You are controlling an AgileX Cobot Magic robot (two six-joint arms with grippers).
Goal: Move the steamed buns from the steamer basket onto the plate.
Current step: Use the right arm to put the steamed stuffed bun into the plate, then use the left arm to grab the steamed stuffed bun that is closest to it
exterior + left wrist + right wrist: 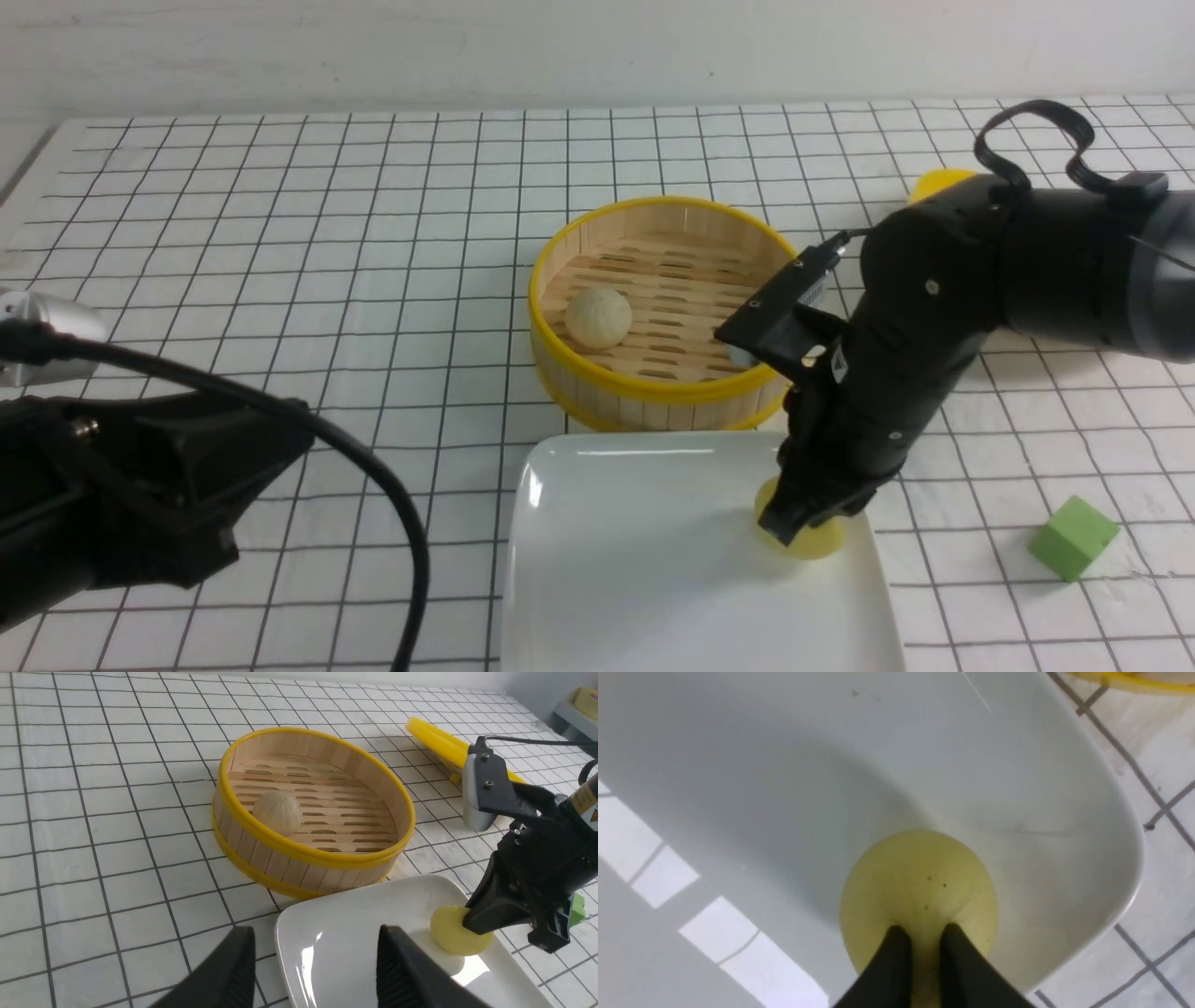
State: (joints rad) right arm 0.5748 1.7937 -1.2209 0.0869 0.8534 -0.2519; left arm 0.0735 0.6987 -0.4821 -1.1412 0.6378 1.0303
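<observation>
Grid table (pixel 280 233) w/ basket (pixel 653 387), plate (pixel 616 560), lid (pixel 434 737), green cube (pixel 1074 539).

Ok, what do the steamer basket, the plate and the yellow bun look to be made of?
The steamer basket: pale bamboo or wood slats, matte, with glossy yellow rims, probably plastic. The plate: glossy white, sharp reflections; ceramic or melamine, cannot tell. The yellow bun: soft, matte, perhaps foam or rubber; it puckers where the right gripper pinches it.

The front view looks forward and down over the white gridded tabletop (pixel 280 233) from its near edge. The left wrist view, low at the near left, faces rightward, sharing the round bamboo steamer basket (pixel 317 861) and glossy white rounded-square plate (pixel 336 933). The right wrist view stares down, very close, at the small yellow dome-shaped bun (pixel 920 877) there.
</observation>
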